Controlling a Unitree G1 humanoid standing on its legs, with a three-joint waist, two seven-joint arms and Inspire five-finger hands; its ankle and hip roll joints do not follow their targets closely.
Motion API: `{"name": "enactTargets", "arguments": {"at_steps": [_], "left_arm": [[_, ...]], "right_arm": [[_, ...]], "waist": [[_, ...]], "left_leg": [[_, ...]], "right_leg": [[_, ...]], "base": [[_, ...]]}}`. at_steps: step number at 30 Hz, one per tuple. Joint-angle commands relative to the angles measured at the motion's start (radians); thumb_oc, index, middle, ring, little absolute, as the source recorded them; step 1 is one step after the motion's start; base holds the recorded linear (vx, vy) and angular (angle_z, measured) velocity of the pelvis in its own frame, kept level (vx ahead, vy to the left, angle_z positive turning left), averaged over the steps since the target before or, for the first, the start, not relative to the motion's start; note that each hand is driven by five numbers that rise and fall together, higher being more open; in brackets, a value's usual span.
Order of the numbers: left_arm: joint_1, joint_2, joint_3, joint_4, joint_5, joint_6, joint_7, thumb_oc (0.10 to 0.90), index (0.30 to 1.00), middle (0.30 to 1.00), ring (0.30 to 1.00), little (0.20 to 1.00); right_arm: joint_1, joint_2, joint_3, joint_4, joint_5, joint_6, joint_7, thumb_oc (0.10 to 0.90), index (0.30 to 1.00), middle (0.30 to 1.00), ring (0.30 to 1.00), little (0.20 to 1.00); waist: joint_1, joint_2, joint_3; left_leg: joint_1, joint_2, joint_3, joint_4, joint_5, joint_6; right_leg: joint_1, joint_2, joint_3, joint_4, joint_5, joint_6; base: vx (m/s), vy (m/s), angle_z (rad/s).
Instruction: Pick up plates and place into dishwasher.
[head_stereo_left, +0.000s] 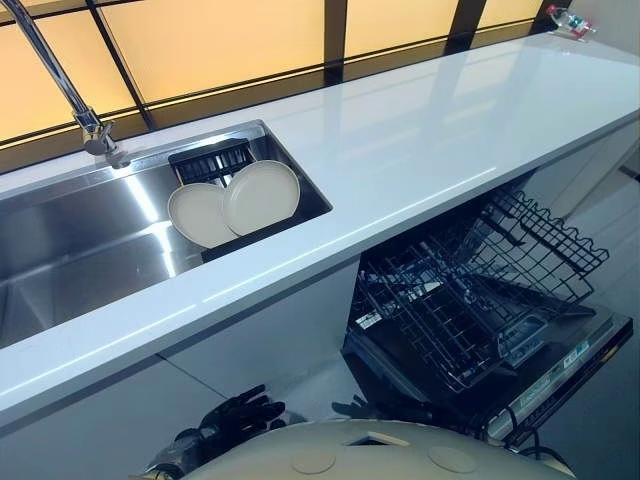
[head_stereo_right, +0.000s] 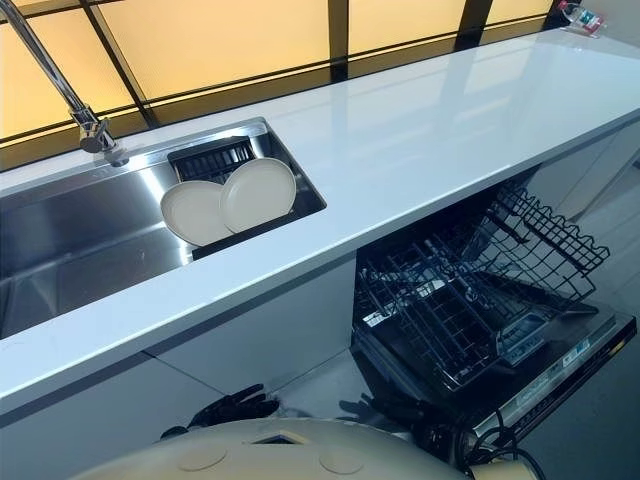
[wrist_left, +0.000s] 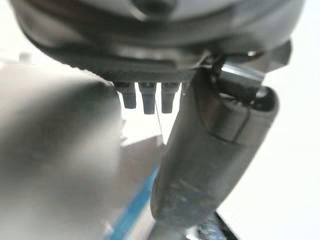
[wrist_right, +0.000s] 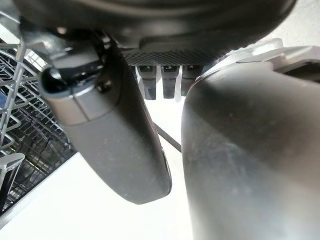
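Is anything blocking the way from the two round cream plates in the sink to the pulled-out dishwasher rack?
Nothing loose does: only the white countertop lies between the round cream plates and the black wire dishwasher rack below it.

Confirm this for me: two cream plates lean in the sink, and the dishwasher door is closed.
Wrong on the door. The two cream plates do lean in the sink, but the dishwasher door is open, rack pulled out; the left eye view shows it.

Warm amber glow from back window panes (head_stereo_left: 220, 40), soft glare on white counter (head_stereo_left: 430, 130) and steel sink (head_stereo_left: 80, 250).
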Motion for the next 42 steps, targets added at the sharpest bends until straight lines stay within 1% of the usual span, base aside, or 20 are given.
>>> {"name": "enactTargets", "arguments": {"at_steps": [1,5,9,10,12,13,15,16,20,22,24,26,28,31,33,35,36,37,40,42], "left_arm": [[-0.083,-0.061,0.029,-0.010,-0.118,0.039,-0.198,0.800,0.900,0.900,0.900,0.900],[-0.099,-0.047,-0.038,-0.070,-0.025,-0.012,-0.208,0.800,0.900,0.900,0.900,0.900],[-0.121,-0.031,-0.079,-0.148,-0.052,0.104,-0.325,0.800,0.900,0.900,0.900,0.900],[-0.121,-0.031,-0.081,-0.152,-0.054,0.110,-0.334,0.800,0.900,0.900,0.900,0.900],[-0.125,-0.028,-0.091,-0.213,-0.075,0.171,-0.376,0.800,0.900,0.900,0.900,0.900],[-0.122,-0.030,-0.095,-0.260,-0.103,0.228,-0.435,0.800,0.900,0.900,0.900,0.900],[-0.118,-0.037,-0.103,-0.333,-0.117,0.302,-0.469,0.800,0.900,0.900,0.900,0.900],[-0.117,-0.037,-0.109,-0.358,-0.129,0.317,-0.486,0.800,0.900,0.900,0.900,0.900],[-0.119,-0.070,-0.107,-0.485,-0.320,0.496,-0.555,0.800,0.900,0.900,0.900,0.900],[-0.120,-0.113,-0.095,-0.569,-0.467,0.629,-0.529,0.800,0.900,0.900,0.900,0.900],[-0.119,-0.129,-0.096,-0.593,-0.522,0.674,-0.518,0.800,0.900,0.900,0.900,0.900],[-0.118,-0.165,-0.143,-0.702,-0.637,0.743,-0.462,0.800,0.900,0.900,0.900,0.900],[-0.120,-0.177,-0.187,-0.774,-0.684,0.776,-0.481,0.800,0.900,0.900,0.900,0.900],[-0.129,-0.176,-0.256,-0.920,-0.806,0.810,-0.440,0.800,0.900,0.900,0.900,0.900],[-0.164,-0.168,-0.318,-1.087,-1.051,0.847,-0.330,0.800,0.900,0.900,0.900,0.900],[-0.203,-0.166,-0.348,-1.182,-1.250,0.847,-0.229,0.800,0.900,0.900,0.900,0.900],[-0.210,-0.166,-0.353,-1.195,-1.286,0.843,-0.213,0.800,0.900,0.900,0.900,0.900],[-0.250,-0.172,-0.369,-1.268,-1.410,0.834,-0.167,0.800,0.900,0.900,0.900,0.900],[-0.300,-0.200,-0.402,-1.326,-1.410,0.805,-0.251,0.800,0.900,0.900,0.900,0.900],[-0.338,-0.217,-0.414,-1.386,-1.410,0.716,-0.251,0.800,0.900,0.900,0.900,0.900]], "right_arm": [[-0.064,0.016,-0.007,0.033,-0.031,0.012,0.002,0.800,0.900,0.900,0.900,0.900],[-0.070,0.002,-0.002,0.018,-0.065,0.017,-0.010,0.800,0.900,0.900,0.900,0.900],[-0.077,-0.016,0.016,0.008,-0.130,0.015,-0.009,0.800,0.900,0.900,0.900,0.900],[-0.077,-0.017,0.016,0.007,-0.132,0.015,-0.009,0.800,0.900,0.900,0.900,0.900],[-0.079,-0.022,0.019,-0.002,-0.141,0.020,-0.013,0.800,0.900,0.900,0.900,0.900],[-0.080,-0.025,0.016,-0.009,-0.155,0.024,-0.016,0.800,0.900,0.900,0.900,0.900],[-0.077,-0.027,0.016,-0.016,-0.165,0.025,-0.020,0.800,0.900,0.900,0.900,0.900],[-0.077,-0.027,0.014,-0.017,-0.169,0.023,-0.021,0.800,0.900,0.900,0.900,0.900],[-0.077,-0.020,0.020,-0.026,-0.175,0.016,-0.041,0.800,0.900,0.900,0.900,0.900],[-0.078,-0.012,0.023,-0.028,-0.163,0.012,-0.055,0.800,0.900,0.900,0.900,0.900],[-0.079,-0.009,0.024,-0.028,-0.157,0.010,-0.060,0.800,0.900,0.900,0.900,0.900],[-0.086,0.002,0.032,-0.033,-0.136,0.009,-0.065,0.800,0.900,0.900,0.900,0.900],[-0.092,0.005,0.042,-0.035,-0.119,0.009,-0.067,0.800,0.900,0.900,0.900,0.900],[-0.096,0.006,0.058,-0.039,-0.110,0.010,-0.068,0.800,0.900,0.900,0.900,0.900],[-0.095,0.006,0.080,-0.042,-0.111,0.007,-0.071,0.800,0.900,0.900,0.900,0.900],[-0.093,0.007,0.090,-0.038,-0.107,0.004,-0.078,0.800,0.900,0.900,0.900,0.900],[-0.093,0.007,0.092,-0.037,-0.107,0.004,-0.079,0.800,0.900,0.900,0.900,0.900],[-0.092,0.009,0.100,-0.033,-0.103,0.004,-0.085,0.800,0.900,0.900,0.900,0.900],[-0.092,0.013,0.114,-0.027,-0.102,0.003,-0.091,0.800,0.900,0.900,0.900,0.900],[-0.090,0.016,0.125,-0.029,-0.096,0.004,-0.092,0.800,0.900,0.900,0.900,0.900]], "waist": [[0.011,0.022,0.039],[0.008,0.030,0.041],[0.001,0.041,0.040],[0.001,0.042,0.040],[0.001,0.047,0.042],[0.002,0.051,0.044],[0.004,0.055,0.047],[0.005,0.057,0.049],[0.009,0.058,0.057],[0.013,0.053,0.061],[0.015,0.050,0.063],[0.019,0.040,0.070],[0.020,0.036,0.075],[0.019,0.032,0.080],[0.013,0.026,0.084],[0.008,0.022,0.085],[0.007,0.021,0.084],[0.003,0.016,0.081],[-0.004,0.009,0.076],[-0.011,0.003,0.071]], "left_leg": [[0.036,-0.091,0.022,0.018,-0.120,0.069],[0.033,-0.090,0.027,0.017,-0.117,0.070],[0.034,-0.092,0.026,0.010,-0.116,0.073],[0.034,-0.092,0.026,0.010,-0.116,0.073],[0.034,-0.092,0.023,0.008,-0.115,0.073],[0.034,-0.092,0.023,0.008,-0.114,0.072],[0.033,-0.093,0.020,0.008,-0.116,0.074],[0.032,-0.092,0.020,0.008,-0.115,0.074],[0.031,-0.093,0.012,0.007,-0.116,0.077],[0.031,-0.092,0.007,0.008,-0.119,0.079],[0.031,-0.091,0.006,0.008,-0.119,0.079],[0.029,-0.089,0.003,0.008,-0.120,0.079],[0.027,-0.087,0.003,0.008,-0.120,0.080],[0.027,-0.085,0.005,0.007,-0.121,0.081],[0.027,-0.083,0.006,0.007,-0.125,0.083],[0.029,-0.082,0.005,0.007,-0.128,0.083],[0.029,-0.082,0.005,0.007,-0.128,0.083],[0.030,-0.081,0.005,0.007,-0.130,0.083],[0.032,-0.079,0.003,0.007,-0.132,0.081],[0.034,-0.078,0.001,0.007,-0.134,0.079]], "right_leg": [[-0.079,0.051,-0.020,0.099,-0.030,0.008],[-0.083,0.049,-0.022,0.102,-0.028,0.011],[-0.083,0.046,-0.024,0.100,-0.028,0.014],[-0.083,0.046,-0.024,0.099,-0.028,0.014],[-0.084,0.045,-0.024,0.099,-0.027,0.016],[-0.084,0.044,-0.025,0.100,-0.026,0.016],[-0.084,0.042,-0.025,0.101,-0.027,0.017],[-0.085,0.042,-0.026,0.102,-0.026,0.017],[-0.088,0.042,-0.025,0.109,-0.027,0.016],[-0.089,0.042,-0.023,0.112,-0.028,0.013],[-0.089,0.042,-0.023,0.113,-0.028,0.012],[-0.092,0.044,-0.017,0.117,-0.027,0.009],[-0.094,0.045,-0.014,0.117,-0.025,0.009],[-0.095,0.045,-0.011,0.115,-0.023,0.010],[-0.094,0.045,-0.009,0.114,-0.022,0.011],[-0.091,0.046,-0.008,0.111,-0.021,0.011],[-0.091,0.046,-0.007,0.111,-0.021,0.011],[-0.088,0.047,-0.006,0.108,-0.020,0.011],[-0.085,0.050,-0.004,0.104,-0.018,0.010],[-0.082,0.051,0.000,0.103,-0.018,0.010]], "base": [[0.00,0.000,0.00],[0.00,0.000,0.00],[0.00,0.009,-0.03],[0.00,0.017,-0.10],[0.00,0.017,-0.14],[0.00,0.016,-0.10],[0.00,0.009,-0.03],[0.00,0.000,0.00],[0.00,0.000,0.00],[0.00,0.000,0.00],[-0.01,-0.018,0.01],[-0.02,-0.048,0.05],[-0.02,-0.031,0.09],[-0.01,-0.026,0.09],[0.00,-0.036,0.07],[0.01,-0.034,0.04],[0.03,-0.041,0.07],[0.03,-0.037,0.08],[0.03,-0.034,0.08],[0.03,-0.034,0.04]]}}
